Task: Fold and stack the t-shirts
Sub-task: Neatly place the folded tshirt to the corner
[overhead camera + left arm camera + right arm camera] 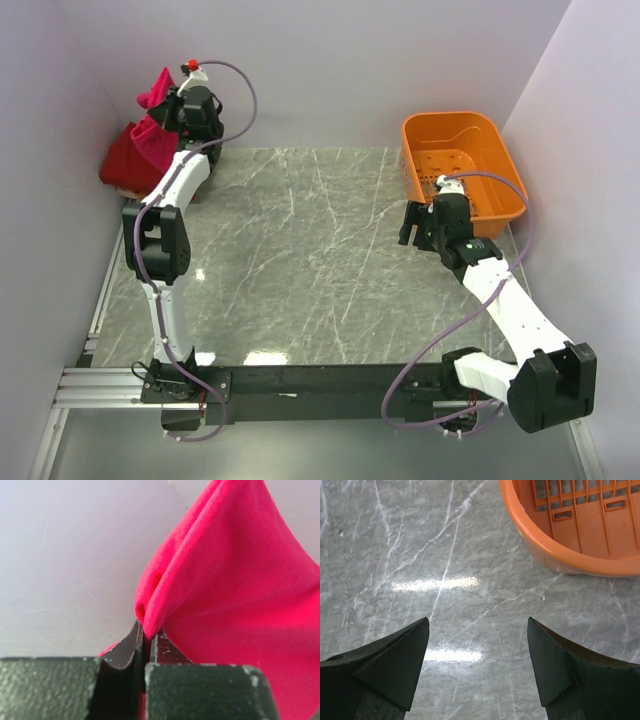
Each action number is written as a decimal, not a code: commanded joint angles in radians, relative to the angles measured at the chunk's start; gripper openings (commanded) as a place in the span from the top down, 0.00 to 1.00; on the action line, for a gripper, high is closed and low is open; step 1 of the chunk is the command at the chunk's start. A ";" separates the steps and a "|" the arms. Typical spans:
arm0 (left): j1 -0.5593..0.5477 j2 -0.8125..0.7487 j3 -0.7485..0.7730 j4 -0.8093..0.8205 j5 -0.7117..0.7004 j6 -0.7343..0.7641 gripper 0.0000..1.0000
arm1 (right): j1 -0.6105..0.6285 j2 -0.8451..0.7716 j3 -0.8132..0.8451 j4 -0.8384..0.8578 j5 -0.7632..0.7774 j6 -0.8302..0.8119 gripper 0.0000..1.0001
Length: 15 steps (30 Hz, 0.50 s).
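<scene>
Left jaws, bottom of the left wrist view: clamped tight on a bunched fold of the crimson t-shirt (235,605), cloth fanning up from the pinch with the wall behind

Top view: that shirt is raised at the far-left corner of the tabletop (300,260), its lower end apparently touching the darker red t-shirts (125,160) stacked below against the wall. Can't tell how many are in the stack

Progress, my read: nearly done. Folded shirts are stacked in the far-left corner, and nothing else is laid flat on the marble. 1 shirt is gripped and part-lifted. Left to do: lay it down on the stack and let go

Right jaws: spread wide, nothing between them, touching nothing, hovering over bare tabletop just beside the orange basket (555,555). The basket interior that shows has no cloth in it
</scene>
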 commanded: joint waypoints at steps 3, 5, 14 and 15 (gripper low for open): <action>0.068 0.040 0.071 0.058 0.029 -0.046 0.99 | -0.007 0.031 0.052 0.010 0.019 0.006 0.15; 0.097 0.071 0.071 0.067 0.038 -0.057 0.99 | -0.008 0.041 0.063 0.002 0.025 0.008 0.15; 0.191 0.195 0.145 -0.011 0.079 -0.187 0.97 | -0.008 0.085 0.104 -0.024 0.010 0.035 0.15; 0.202 0.216 0.151 -0.011 0.075 -0.190 0.97 | -0.008 0.088 0.110 -0.024 0.005 0.039 0.15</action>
